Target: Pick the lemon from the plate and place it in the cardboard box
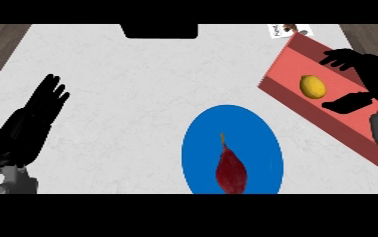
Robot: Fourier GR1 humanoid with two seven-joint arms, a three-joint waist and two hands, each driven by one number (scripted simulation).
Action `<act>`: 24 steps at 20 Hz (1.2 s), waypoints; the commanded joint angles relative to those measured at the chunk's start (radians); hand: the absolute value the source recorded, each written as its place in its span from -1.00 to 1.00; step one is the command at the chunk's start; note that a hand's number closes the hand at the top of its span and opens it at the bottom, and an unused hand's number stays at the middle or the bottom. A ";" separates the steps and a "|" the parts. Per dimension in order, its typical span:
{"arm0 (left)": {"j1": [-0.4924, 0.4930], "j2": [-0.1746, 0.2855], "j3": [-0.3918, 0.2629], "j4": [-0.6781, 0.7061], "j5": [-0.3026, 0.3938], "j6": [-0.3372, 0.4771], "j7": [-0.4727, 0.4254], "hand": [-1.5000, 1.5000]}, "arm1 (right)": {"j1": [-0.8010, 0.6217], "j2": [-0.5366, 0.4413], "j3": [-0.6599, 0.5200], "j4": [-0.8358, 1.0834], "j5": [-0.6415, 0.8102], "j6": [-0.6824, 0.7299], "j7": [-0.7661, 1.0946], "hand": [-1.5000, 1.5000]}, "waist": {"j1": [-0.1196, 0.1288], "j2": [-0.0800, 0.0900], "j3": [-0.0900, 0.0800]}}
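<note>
The right hand (353,60) hangs over the red cardboard box (293,63) with fingers and thumb spread wide, and the lemon (312,86) lies on the box floor in the gap between them, apparently touched by neither. The left hand (37,116) rests open at the worktop's (133,81) left edge, fingers straight. The right edge cuts off the box's far end and the right palm, and the dark red, pointed item (231,171) on the blue plate (203,146) is hard to identify.
</note>
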 commanded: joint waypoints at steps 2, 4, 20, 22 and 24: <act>0.007 -0.020 -0.020 -0.006 -0.017 0.007 -0.012 0.00 | 0.005 0.034 -0.075 0.039 -0.107 -0.070 -0.123 -1.00 | -0.003 0.000 0.000; 0.016 -0.003 0.014 0.055 0.000 -0.020 -0.061 0.00 | -0.076 0.068 -0.177 0.047 -0.217 -0.052 -0.064 -1.00 | -0.002 0.000 0.000; -0.008 0.014 0.026 0.092 -0.012 -0.032 -0.086 0.00 | -0.085 -0.212 -0.539 0.337 -0.624 0.126 -0.119 -1.00 | -0.001 0.002 0.000; 0.021 0.009 0.009 0.010 0.002 -0.034 -0.035 0.00 | -0.087 -0.289 -0.544 0.394 -0.640 0.168 -0.130 -1.00 | 0.003 0.001 0.000; 0.034 -0.017 -0.002 0.009 -0.024 -0.006 -0.051 0.00 | -0.028 -0.337 -0.528 0.420 -0.639 0.247 -0.216 -1.00 | 0.000 0.001 0.000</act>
